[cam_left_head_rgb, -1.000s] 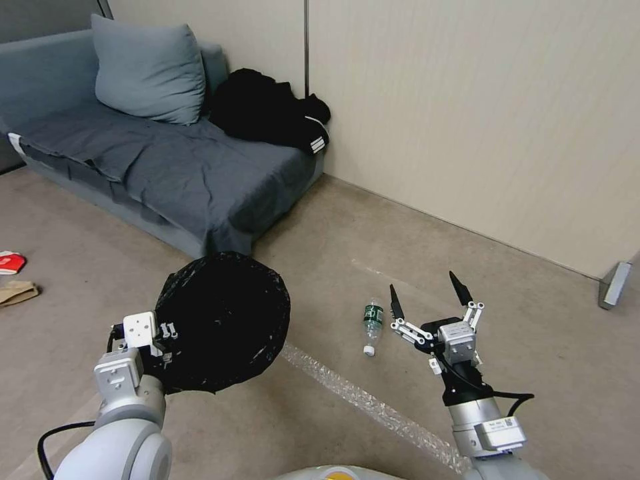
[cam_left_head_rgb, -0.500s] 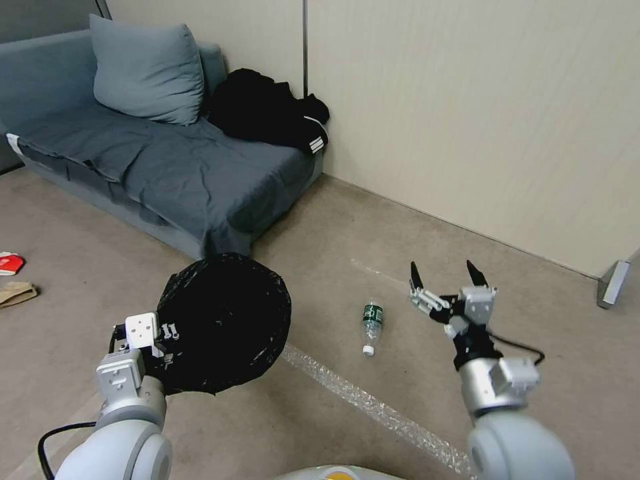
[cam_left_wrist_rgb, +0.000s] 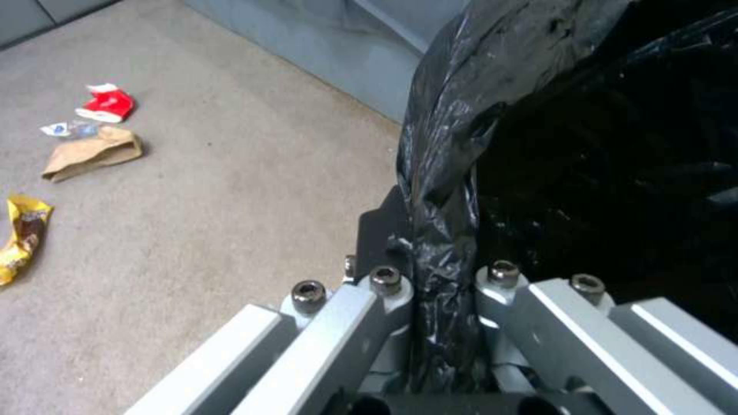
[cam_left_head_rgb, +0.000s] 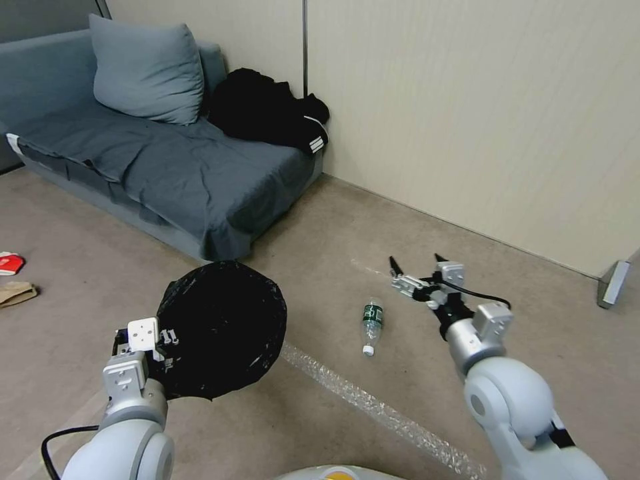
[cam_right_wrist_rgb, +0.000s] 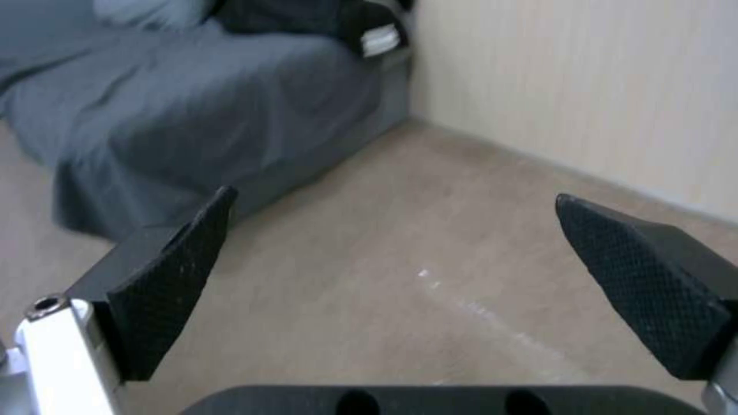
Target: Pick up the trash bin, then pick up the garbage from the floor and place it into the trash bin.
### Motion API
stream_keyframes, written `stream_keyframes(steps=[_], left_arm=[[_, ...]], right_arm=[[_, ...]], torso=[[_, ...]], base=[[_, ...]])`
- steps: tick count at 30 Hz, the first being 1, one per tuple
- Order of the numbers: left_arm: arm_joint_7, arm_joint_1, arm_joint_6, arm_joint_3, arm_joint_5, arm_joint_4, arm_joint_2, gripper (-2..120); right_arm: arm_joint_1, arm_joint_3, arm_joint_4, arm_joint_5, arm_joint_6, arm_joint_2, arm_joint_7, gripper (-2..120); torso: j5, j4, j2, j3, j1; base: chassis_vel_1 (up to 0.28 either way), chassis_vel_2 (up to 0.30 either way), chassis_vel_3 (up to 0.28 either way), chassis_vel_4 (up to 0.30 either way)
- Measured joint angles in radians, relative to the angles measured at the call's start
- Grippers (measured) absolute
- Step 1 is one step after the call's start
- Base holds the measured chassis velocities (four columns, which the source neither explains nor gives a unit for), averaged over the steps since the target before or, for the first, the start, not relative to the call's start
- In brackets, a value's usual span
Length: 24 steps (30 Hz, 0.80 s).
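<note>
Trash bin [cam_left_head_rgb: 223,330], lined with a glossy black bag, hung off the floor in our left tool [cam_left_wrist_rgb: 442,288], whose fingers were pinched shut on the folded bag rim. A clear bottle [cam_left_head_rgb: 372,325] with a green label and white cap lay on the floor between the bin and our right tool [cam_left_head_rgb: 417,265], which hovered just beyond it with its fingers spread wide and pointed toward the wall. More garbage lay well off to the left: a red carton [cam_left_wrist_rgb: 108,104], a brown paper bag [cam_left_wrist_rgb: 92,153] and a yellow wrapper [cam_left_wrist_rgb: 23,236].

To do this step well, we judged the right tool should drop over the bottle's middle, fingers straddling its width, not its length. Open floor surrounded the bottle; the sofa [cam_left_head_rgb: 167,167] edge and the wall [cam_left_head_rgb: 480,113] stood clear of it, so there was room to move.
</note>
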Motion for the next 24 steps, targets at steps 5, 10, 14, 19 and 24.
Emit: stream_keyframes(steps=[5, 10, 14, 19, 24], left_arm=[[0.000, -0.001, 0.000, -0.007, 0.002, 0.001, 0.000, 1], [0.001, 0.000, 0.000, -0.010, 0.003, 0.006, 0.001, 1], [0.001, 0.001, 0.000, -0.008, 0.006, 0.012, -0.001, 1], [0.002, -0.001, 0.000, -0.009, 0.006, 0.014, 0.000, 1], [0.002, -0.002, 0.000, -0.010, 0.006, 0.016, 0.001, 1]], right_arm=[[0.101, -0.104, -0.138, 0.045, -0.040, -0.024, 0.004, 100], [0.181, -0.191, -0.242, 0.072, -0.052, -0.056, 0.007, 100], [0.230, -0.241, -0.321, 0.088, -0.070, -0.060, 0.011, 100], [0.273, -0.278, -0.445, 0.089, -0.089, -0.057, 0.009, 100], [0.281, -0.288, -0.518, 0.071, -0.090, -0.053, 0.003, 100]], torso=[[0.0001, 0.0003, 0.000, 0.000, 0.000], [-0.0001, 0.0000, 0.000, 0.000, 0.000], [0.0000, 0.0001, 0.000, 0.000, 0.000], [0.0001, 0.0000, 0.000, 0.000, 0.000], [0.0000, -0.0001, 0.000, 0.000, 0.000]], base=[[0.000, 0.000, 0.000, 0.000], [0.000, 0.000, 0.000, 0.000], [0.000, 0.000, 0.000, 0.000], [0.000, 0.000, 0.000, 0.000], [0.000, 0.000, 0.000, 0.000]])
